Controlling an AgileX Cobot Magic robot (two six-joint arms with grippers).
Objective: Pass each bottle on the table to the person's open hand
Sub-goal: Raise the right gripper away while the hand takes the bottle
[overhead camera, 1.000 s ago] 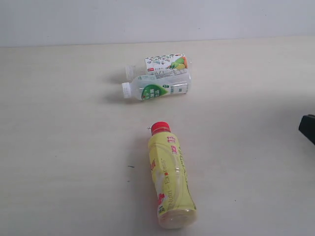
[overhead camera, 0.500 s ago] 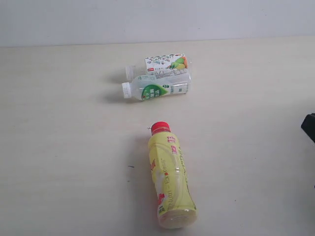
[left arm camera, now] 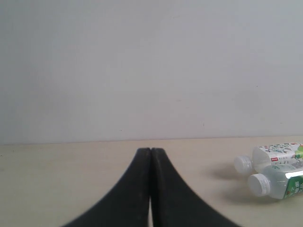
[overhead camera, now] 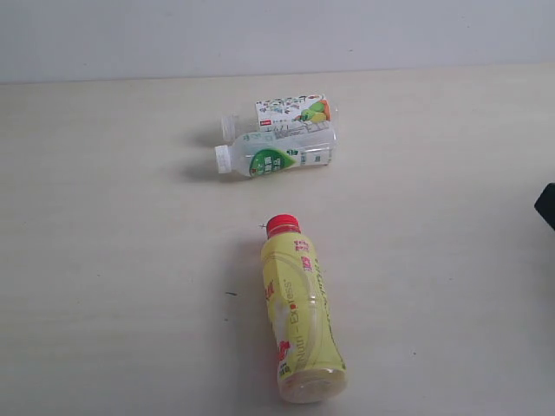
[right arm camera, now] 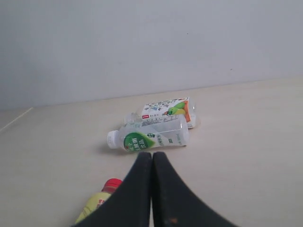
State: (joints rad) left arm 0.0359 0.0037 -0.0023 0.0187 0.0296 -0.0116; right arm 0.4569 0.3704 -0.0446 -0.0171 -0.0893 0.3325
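Observation:
Three bottles lie on the pale table (overhead camera: pixel 104 217). The yellow bottle (overhead camera: pixel 299 316) with a red cap lies near the front, cap pointing away. Behind it, side by side, lie the clear bottle with the green-white label (overhead camera: pixel 277 154) and the clear bottle with the fruit-print label (overhead camera: pixel 290 110). The clear bottle with a red cap and label is out of view. Only a dark corner of my right gripper (overhead camera: pixel 546 206) shows at the right edge, well clear of the bottles. In the right wrist view my right gripper (right arm camera: pixel 152 155) is shut and empty. My left gripper (left arm camera: pixel 150 150) is shut and empty too.
A plain pale wall (overhead camera: pixel 277 35) runs behind the table's far edge. No person's hand shows in any view. In the left wrist view the two clear bottles (left arm camera: pixel 274 172) lie off to one side.
The dark part of my right gripper at the right edge of the exterior view has drawn further out of the picture. The bottles have not moved.

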